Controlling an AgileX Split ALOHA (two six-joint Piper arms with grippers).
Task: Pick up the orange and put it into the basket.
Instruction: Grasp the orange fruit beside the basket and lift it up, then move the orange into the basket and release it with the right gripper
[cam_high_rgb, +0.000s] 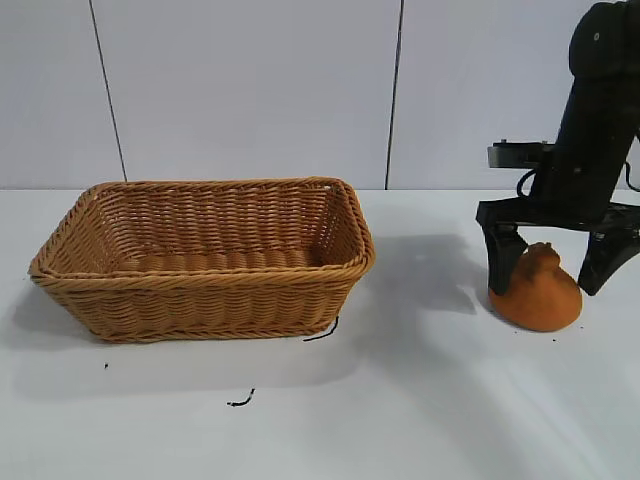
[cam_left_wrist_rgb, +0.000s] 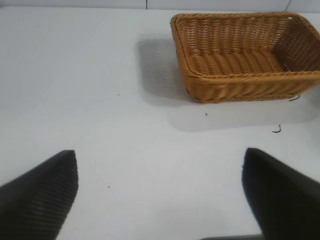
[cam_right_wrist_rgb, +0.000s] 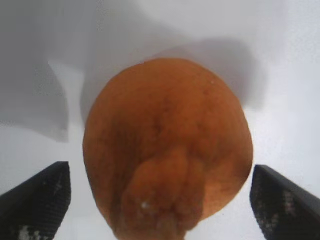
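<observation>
The orange (cam_high_rgb: 539, 292), a matte burnt-orange lump with a knobbly nub on top, sits on the white table at the right. My right gripper (cam_high_rgb: 553, 262) is open and straddles it, one finger on each side, with gaps to the fruit. In the right wrist view the orange (cam_right_wrist_rgb: 167, 150) fills the space between the two dark fingertips (cam_right_wrist_rgb: 40, 200). The wicker basket (cam_high_rgb: 205, 271) stands empty at the left; it also shows in the left wrist view (cam_left_wrist_rgb: 240, 75). My left gripper (cam_left_wrist_rgb: 160, 180) is open over bare table and does not show in the exterior view.
A short black thread (cam_high_rgb: 322, 331) lies by the basket's near right corner and another (cam_high_rgb: 240, 401) lies in front of it. White table runs between basket and orange. A panelled wall stands behind.
</observation>
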